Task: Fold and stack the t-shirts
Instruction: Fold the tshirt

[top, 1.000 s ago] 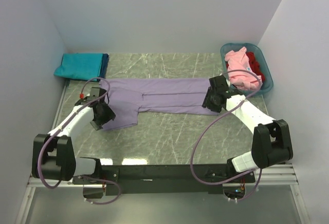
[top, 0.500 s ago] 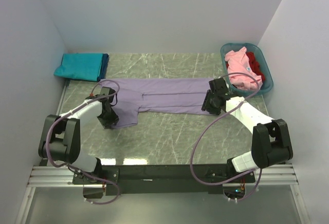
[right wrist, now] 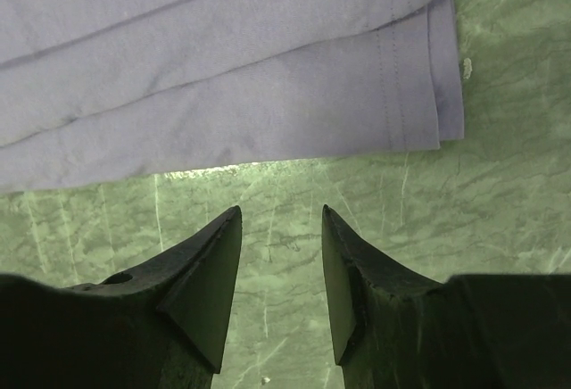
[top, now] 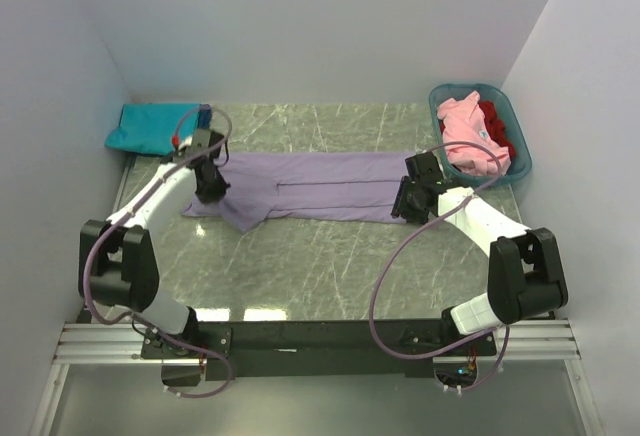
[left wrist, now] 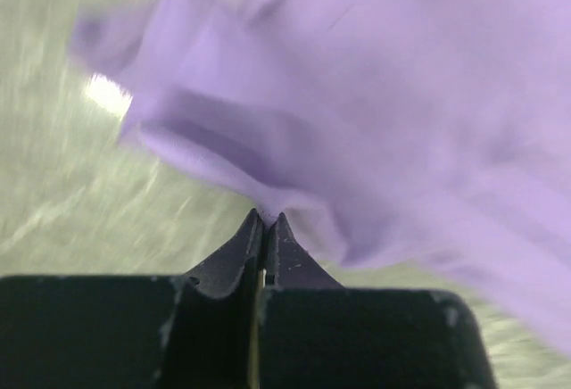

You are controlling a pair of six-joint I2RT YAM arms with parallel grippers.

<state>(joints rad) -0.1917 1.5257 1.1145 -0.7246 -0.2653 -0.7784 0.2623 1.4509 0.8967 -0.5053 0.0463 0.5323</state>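
Note:
A large lavender t-shirt point(top: 320, 184) lies folded lengthwise across the middle of the table. My left gripper point(top: 212, 186) is at its left end, shut on a pinch of the lavender cloth point(left wrist: 384, 95); in the left wrist view the black fingertips point(left wrist: 266, 217) meet on a fold of it. The sleeve hangs bunched beside the gripper. At the shirt's right end my right gripper point(top: 408, 202) stands open over bare table, just short of the hem point(right wrist: 419, 95), with nothing between its fingers point(right wrist: 281, 212).
A folded teal t-shirt point(top: 152, 127) lies on a dark blue one point(top: 205, 119) at the far left corner. A teal-blue plastic basket point(top: 455, 89) at the far right holds a pink t-shirt point(top: 466, 138) and a red one point(top: 497, 124). Walls close in on three sides.
My left gripper has shut on the lavender sleeve and carried it away from the near left, toward the back and over the shirt's left end. The right gripper has hardly moved.

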